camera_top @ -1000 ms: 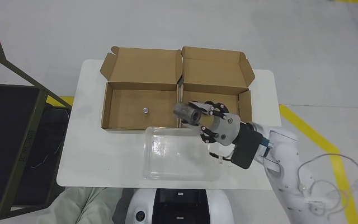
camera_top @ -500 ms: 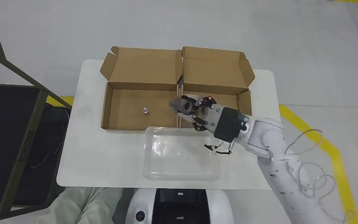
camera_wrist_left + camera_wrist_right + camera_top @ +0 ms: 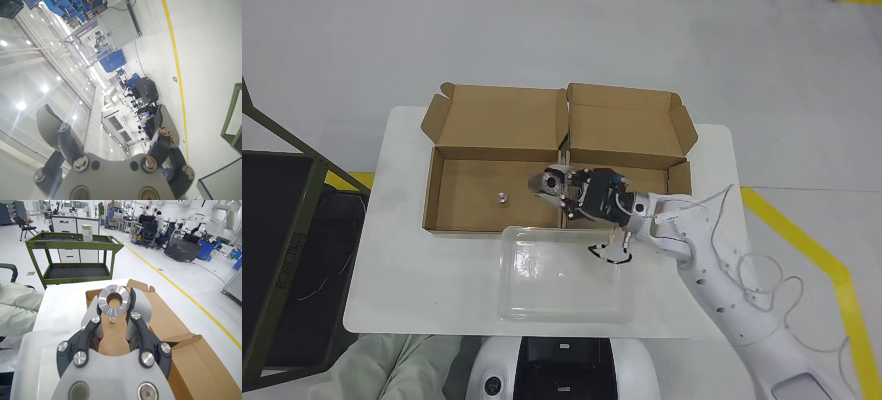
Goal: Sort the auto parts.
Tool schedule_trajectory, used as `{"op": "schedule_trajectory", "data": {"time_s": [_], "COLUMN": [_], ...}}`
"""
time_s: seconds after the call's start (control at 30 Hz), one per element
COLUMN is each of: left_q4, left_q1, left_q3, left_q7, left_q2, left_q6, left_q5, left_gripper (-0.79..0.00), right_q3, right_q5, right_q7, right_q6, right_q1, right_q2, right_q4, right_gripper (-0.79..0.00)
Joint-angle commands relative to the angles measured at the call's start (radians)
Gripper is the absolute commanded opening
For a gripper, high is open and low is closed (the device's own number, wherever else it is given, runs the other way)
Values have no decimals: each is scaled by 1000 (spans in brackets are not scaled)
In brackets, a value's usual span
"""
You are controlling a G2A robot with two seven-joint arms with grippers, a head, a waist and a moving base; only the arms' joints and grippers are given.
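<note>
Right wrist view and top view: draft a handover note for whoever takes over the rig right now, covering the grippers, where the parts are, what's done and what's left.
Right gripper: shut on the silver metal ring with a round bore, held above the left brown cardboard box, close to the wall beside the right brown cardboard box.
Left gripper: open, holding nothing, pointing away from the table.
Done: one small silver metal part lies on the left box's floor.
Left: set the ring down, probably in the left box.
The clear plastic tray sits in front of the boxes.
</note>
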State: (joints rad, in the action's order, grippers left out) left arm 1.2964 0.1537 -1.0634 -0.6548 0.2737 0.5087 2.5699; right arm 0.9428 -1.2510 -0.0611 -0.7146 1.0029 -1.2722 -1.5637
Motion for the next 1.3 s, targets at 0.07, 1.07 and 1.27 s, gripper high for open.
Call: {"op": "schedule_trajectory", "data": {"time_s": [0.07,1.07,1.27], "left_q4": [0,0,0], "left_q1": [0,0,0], "left_q3": [0,0,0], "left_q7": [0,0,0], "left_q2": [0,0,0], "left_q6": [0,0,0], "left_q5": [0,0,0], "left_gripper": [0,0,0], "right_q3": [-45,-358,-396], "right_q5": [25,183,183], "right_q7": [18,171,183], "right_q6": [11,69,73], "right_q1": [-54,-385,-417], "right_q2": [-17,-222,-263], "right_q4": [79,671,749], "right_gripper": [-785,-785,-785]}}
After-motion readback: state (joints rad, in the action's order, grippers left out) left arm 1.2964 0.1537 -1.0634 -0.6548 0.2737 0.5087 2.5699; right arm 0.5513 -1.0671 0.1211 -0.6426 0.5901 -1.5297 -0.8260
